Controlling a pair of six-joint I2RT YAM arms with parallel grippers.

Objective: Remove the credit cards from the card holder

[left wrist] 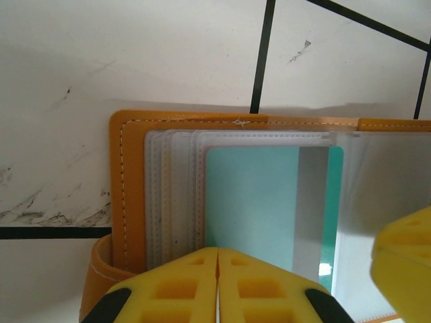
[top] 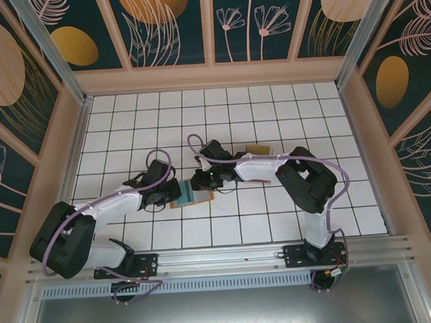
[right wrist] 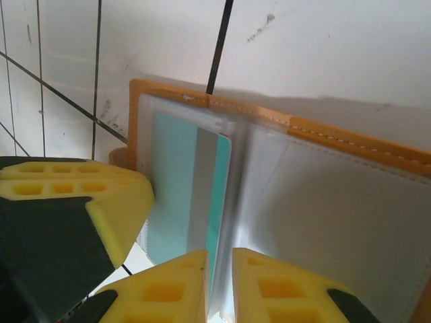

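Note:
The orange-brown card holder [top: 191,199] lies open on the white tiled table, between both grippers. Its orange cover [left wrist: 131,195] frames several clear sleeves, and a teal credit card [left wrist: 252,202] with a grey stripe sits in the top one. My left gripper [left wrist: 217,254] is shut, its yellow tips pressed together at the card's near edge; whether they pinch anything is hidden. My right gripper [right wrist: 220,259] stands a narrow gap open, with a clear sleeve leaf [right wrist: 232,202] standing in that gap beside the teal card [right wrist: 172,182]. The left gripper's finger [right wrist: 74,188] is by the holder's left edge.
A small tan flat piece [top: 258,149] lies on the tiles just behind the right arm. Patterned walls [top: 209,26] close the table in at the back and sides. The two arms cross the near half of the table.

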